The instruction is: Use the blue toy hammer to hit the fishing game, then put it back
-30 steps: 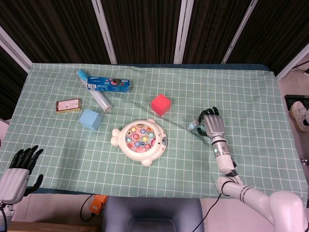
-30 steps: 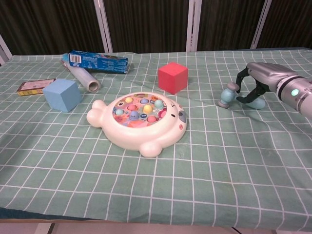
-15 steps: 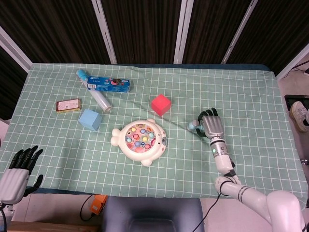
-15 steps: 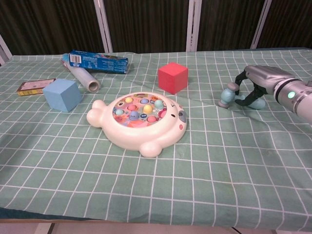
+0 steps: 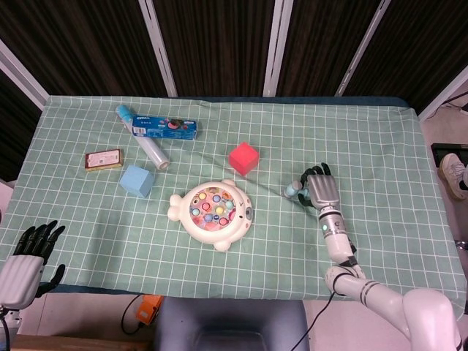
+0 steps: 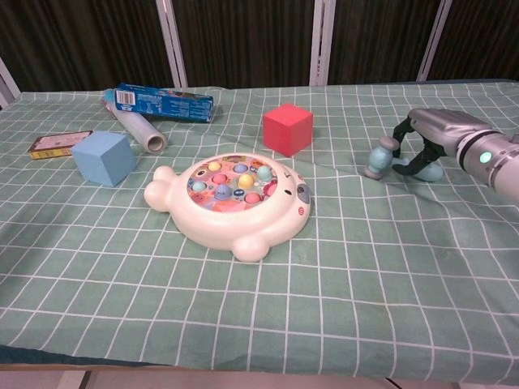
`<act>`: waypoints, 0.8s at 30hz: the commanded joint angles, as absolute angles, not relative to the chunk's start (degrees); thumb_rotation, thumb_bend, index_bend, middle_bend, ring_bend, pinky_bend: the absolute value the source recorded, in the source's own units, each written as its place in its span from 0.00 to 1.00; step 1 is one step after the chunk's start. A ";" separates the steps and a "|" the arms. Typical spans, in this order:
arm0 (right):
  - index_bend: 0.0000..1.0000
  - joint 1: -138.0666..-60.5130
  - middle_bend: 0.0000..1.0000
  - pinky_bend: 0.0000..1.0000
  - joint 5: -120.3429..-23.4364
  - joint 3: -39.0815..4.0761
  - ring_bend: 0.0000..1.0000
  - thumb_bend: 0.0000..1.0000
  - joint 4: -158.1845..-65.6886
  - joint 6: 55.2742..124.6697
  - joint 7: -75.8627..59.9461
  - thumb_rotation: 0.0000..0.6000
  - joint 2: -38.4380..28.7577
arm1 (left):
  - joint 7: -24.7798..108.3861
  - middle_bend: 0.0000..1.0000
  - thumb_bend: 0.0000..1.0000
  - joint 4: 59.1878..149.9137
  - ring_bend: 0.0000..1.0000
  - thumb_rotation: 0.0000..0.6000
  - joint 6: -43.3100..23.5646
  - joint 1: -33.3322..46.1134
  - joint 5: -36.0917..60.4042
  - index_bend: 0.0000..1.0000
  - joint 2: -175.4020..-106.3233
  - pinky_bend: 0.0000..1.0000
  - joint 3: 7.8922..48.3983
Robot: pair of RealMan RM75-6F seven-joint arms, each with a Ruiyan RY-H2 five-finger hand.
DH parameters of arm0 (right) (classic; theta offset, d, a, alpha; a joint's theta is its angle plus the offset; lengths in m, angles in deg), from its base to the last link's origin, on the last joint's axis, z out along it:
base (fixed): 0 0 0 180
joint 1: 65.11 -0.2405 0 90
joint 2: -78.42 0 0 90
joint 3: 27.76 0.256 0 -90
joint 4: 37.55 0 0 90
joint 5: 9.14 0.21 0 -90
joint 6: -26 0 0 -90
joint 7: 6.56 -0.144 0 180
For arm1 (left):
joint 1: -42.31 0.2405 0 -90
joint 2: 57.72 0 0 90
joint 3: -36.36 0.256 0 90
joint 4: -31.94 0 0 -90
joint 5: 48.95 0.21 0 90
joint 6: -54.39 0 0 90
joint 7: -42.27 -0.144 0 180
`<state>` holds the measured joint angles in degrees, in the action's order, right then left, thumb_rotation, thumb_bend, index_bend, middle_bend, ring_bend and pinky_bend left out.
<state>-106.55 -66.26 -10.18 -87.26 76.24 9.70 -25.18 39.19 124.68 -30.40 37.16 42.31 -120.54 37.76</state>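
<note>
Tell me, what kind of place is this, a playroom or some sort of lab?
Probably a robot test room, not a playroom. A table under a green checked cloth holds staged items like a fishing game and a red cube, robot hands work over it, and dark panelled walls stand behind.

The right hand curls over the blue hammer lying on the table. The fishing game sits near a red cube and blue cube.
</note>
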 commanded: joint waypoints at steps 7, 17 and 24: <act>0.69 -106.78 0.43 0.28 -65.83 -10.07 0.26 0.51 -86.24 75.81 10.03 1.00 -25.82 | 39.18 0.00 0.42 124.66 0.00 1.00 -30.37 37.15 42.27 0.00 -120.56 0.07 37.72; 0.81 -107.10 0.55 0.52 -65.60 -10.05 0.42 0.52 -85.10 75.95 11.07 1.00 -26.76 | 39.34 0.00 0.42 124.60 0.00 1.00 -30.59 37.24 42.38 0.00 -120.56 0.07 37.72; 0.85 -107.24 0.59 0.61 -65.75 -10.15 0.56 0.52 -84.11 76.29 11.87 1.00 -27.46 | 39.54 0.00 0.42 124.56 0.00 1.00 -30.69 37.29 42.46 0.00 -120.50 0.07 37.74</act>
<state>-107.21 -65.77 -10.15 -84.21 76.34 11.81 -27.42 39.54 124.55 -30.71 37.30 42.47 -120.51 37.74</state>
